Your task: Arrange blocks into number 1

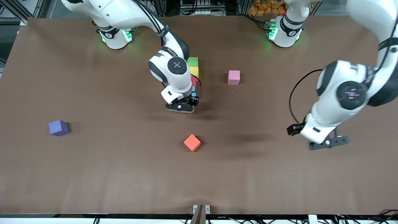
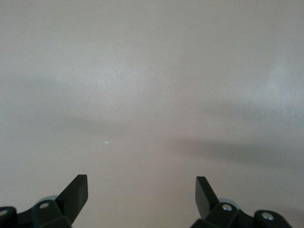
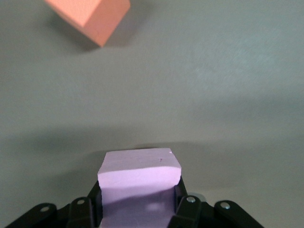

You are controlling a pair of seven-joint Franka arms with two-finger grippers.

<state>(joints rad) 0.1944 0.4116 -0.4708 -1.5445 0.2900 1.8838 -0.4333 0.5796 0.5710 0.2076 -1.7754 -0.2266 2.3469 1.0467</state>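
The right gripper (image 1: 183, 107) hung over the brown tabletop (image 1: 93, 171), its jaws clenched on a pale lilac foam cube (image 3: 138, 176), at the front-camera end of a column of green (image 1: 193, 61), yellow (image 1: 194, 72), red (image 1: 193, 81) and light blue foam cubes (image 1: 193, 91). Nearer the camera than that column lay an orange foam cube (image 1: 192, 142); a pink one (image 1: 233, 77) sat beside the column toward the left arm's end, a purple one (image 1: 58, 128) toward the right arm's end. The left gripper (image 2: 141, 195) moved with its jaws released.
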